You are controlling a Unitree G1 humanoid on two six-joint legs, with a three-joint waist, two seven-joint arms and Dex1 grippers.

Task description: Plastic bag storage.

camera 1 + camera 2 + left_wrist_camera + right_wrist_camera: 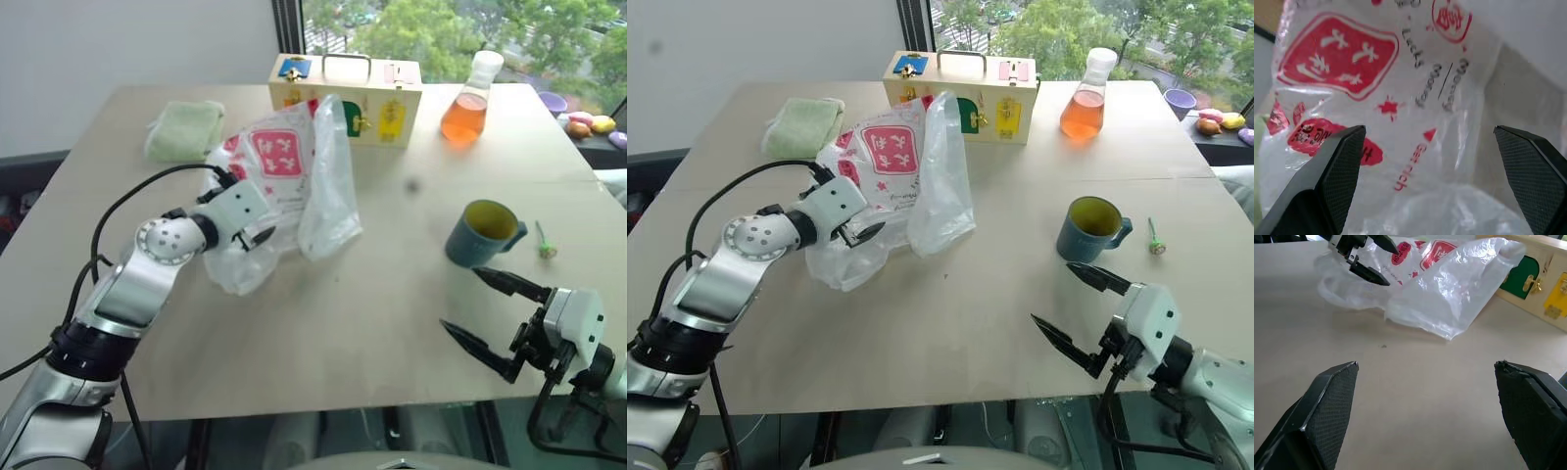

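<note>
Red bag lettering at left wrist

The plastic bag hides part of the wooden box behind it.

The plastic bag lies heaped on the counter, left of centre. Behind it, toward the window, stands a wooden latch box, with a folded cloth to the box's left and a flask to its right. A mug stands on the right half, a small stemmed object just to its right. The left end effector sits against the bag's near-left side, fingers spread; the right end effector hovers spread at the near edge, before the mug, well apart from the bag
</note>
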